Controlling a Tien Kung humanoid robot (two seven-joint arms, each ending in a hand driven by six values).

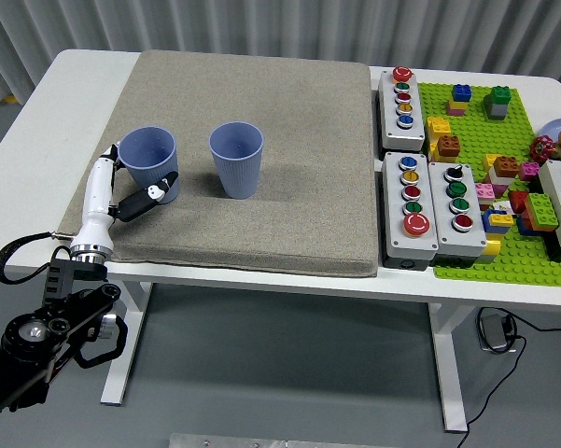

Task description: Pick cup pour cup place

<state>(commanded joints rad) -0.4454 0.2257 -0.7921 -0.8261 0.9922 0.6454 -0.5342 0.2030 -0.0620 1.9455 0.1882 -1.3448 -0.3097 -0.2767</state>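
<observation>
Two blue cups stand upright on the grey mat (289, 177). The left cup (149, 161) sits near the mat's left edge, the right cup (236, 159) a short way to its right. My left hand (131, 191), white with black fingertips, reaches in from the lower left and wraps its fingers around the left cup's base and near side. The cup rests on the mat inside that grasp. The inside of both cups looks plain blue; I cannot tell any contents.
Three grey button boxes (402, 96) (412, 205) (458, 198) line the mat's right edge. A green brick baseplate (504, 252) with several coloured bricks lies at far right, with another box at the picture's edge. White table (37, 121) shows left of the mat.
</observation>
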